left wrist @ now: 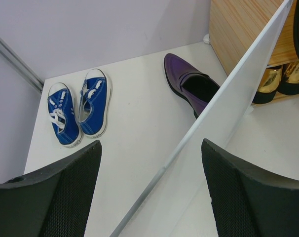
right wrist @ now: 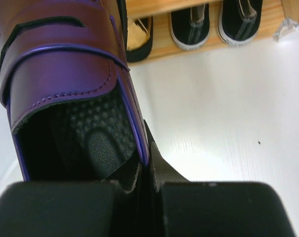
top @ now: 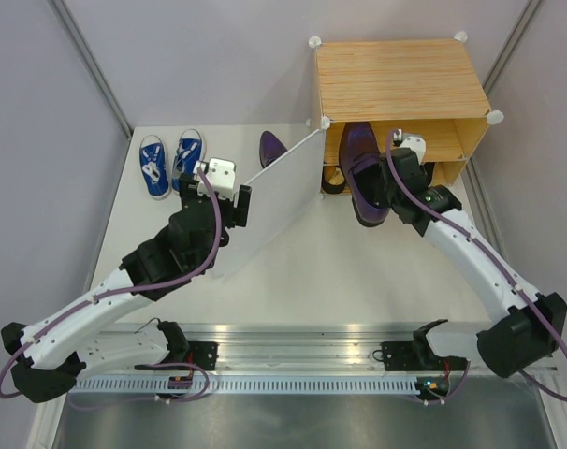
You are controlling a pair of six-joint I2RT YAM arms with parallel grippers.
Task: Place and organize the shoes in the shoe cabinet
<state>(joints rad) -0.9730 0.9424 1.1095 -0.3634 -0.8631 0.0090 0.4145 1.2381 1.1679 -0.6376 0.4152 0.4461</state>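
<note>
Upper right in the top view, the right gripper clenches a purple dress shoe's side wall at the shoe cabinet's opening. Left of centre, the left gripper's jaws stand spread at the white door.

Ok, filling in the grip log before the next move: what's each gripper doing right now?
Left gripper: open, gripping nothing.
Right gripper: shut on the purple dress shoe, pinching its side wall.
</note>
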